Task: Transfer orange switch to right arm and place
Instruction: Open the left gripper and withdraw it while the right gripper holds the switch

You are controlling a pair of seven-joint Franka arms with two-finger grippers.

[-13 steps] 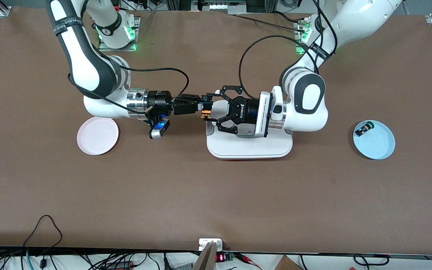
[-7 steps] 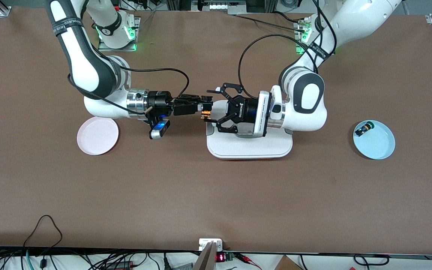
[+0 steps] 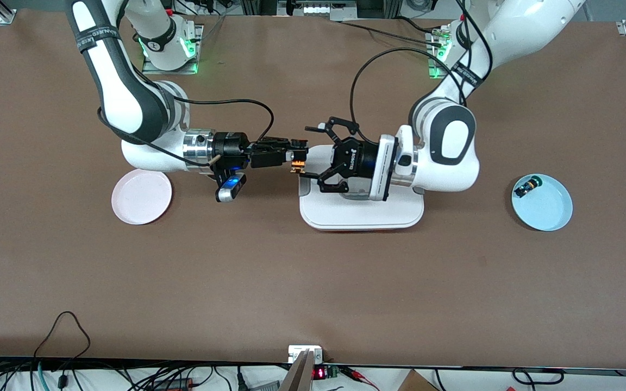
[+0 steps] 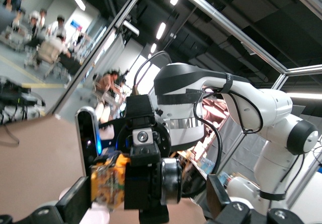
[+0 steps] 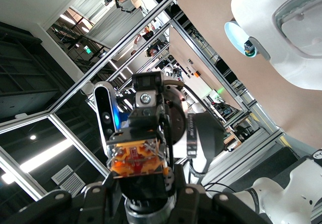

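Note:
The orange switch (image 3: 296, 162) hangs in the air over the right arm's end of the white tray (image 3: 362, 217). My right gripper (image 3: 298, 154) is shut on its black body. In the right wrist view the tan-orange block end (image 5: 137, 159) sits between my left gripper's fingers. My left gripper (image 3: 306, 152) is open, one finger on each side of the switch. In the left wrist view the switch (image 4: 106, 182) lies crosswise between the spread fingers of my left gripper (image 4: 146, 204). One finger is close to the block end and the other is well clear.
A pink plate (image 3: 142, 196) lies under the right arm's wrist, toward its end of the table. A blue plate (image 3: 549, 214) at the left arm's end holds a green-capped button (image 3: 526, 187). Both arms stretch over the table's middle.
My left gripper's jaws have spread wider off the switch. The left arm has drawn back slightly toward its own end. My right gripper has stayed shut on the switch.

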